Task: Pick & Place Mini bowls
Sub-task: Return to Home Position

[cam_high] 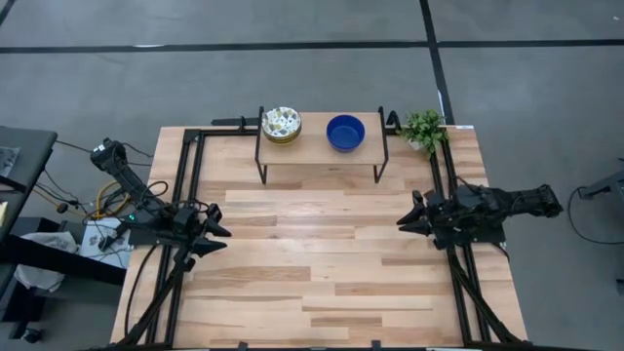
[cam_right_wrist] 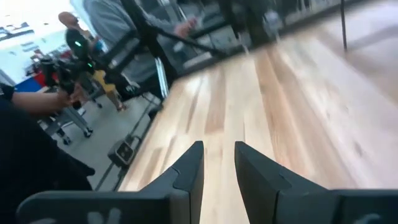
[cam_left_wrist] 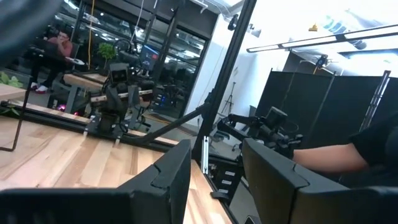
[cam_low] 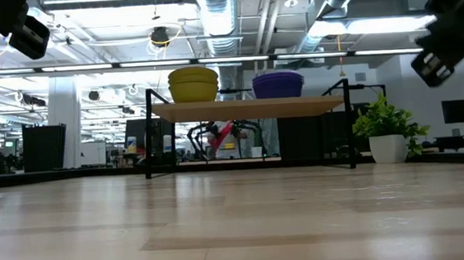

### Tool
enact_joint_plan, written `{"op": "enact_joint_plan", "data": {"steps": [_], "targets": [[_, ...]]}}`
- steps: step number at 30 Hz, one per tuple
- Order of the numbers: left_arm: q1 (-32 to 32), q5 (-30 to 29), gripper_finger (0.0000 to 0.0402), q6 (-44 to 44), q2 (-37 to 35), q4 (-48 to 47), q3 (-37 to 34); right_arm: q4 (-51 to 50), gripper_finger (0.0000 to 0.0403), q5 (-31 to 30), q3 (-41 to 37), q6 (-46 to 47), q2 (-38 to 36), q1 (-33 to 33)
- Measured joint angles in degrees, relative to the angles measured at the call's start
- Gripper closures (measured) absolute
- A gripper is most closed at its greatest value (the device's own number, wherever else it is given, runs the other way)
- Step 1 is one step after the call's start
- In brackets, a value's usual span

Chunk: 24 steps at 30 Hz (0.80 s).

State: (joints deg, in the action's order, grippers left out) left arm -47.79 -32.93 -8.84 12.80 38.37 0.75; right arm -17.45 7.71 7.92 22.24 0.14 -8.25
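Beside the shelf (cam_high: pixel 314 146), a plant (cam_high: pixel 425 129) stands near the blue bowls (cam_high: pixel 345 133).

blue bowls (cam_high: pixel 345 133): stack count unreadable | left arm (cam_low: pixel 14 29), right arm (cam_low: pixel 448 29): cropped by top edge

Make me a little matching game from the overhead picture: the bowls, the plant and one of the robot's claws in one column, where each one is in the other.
Things
1. floral bowls
2. blue bowls
3. potted plant
4. left gripper

Places
A. on the table, beside the shelf's right end
B. on the shelf, toward the left arm's side
C. over the table's left part, open and empty
D. on the shelf, toward the right arm's side

Pairs: 1-B, 2-D, 3-A, 4-C.

The right gripper hangs opposite, open and empty too.
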Motion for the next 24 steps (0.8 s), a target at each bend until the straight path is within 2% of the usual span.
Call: {"op": "enact_joint_plan", "data": {"steps": [3,24], "targets": [[0.0,0.0,0.0259,0.0,0.0,0.0,0.0,-3.4,0.0324,0.0,0.0,3.0,0.0,0.0],[0.0,0.0,0.0259,-0.1,0.0,0.2,0.0,-3.3,0.0324,-0.2,0.0,3.3,0.0,0.0]]}}
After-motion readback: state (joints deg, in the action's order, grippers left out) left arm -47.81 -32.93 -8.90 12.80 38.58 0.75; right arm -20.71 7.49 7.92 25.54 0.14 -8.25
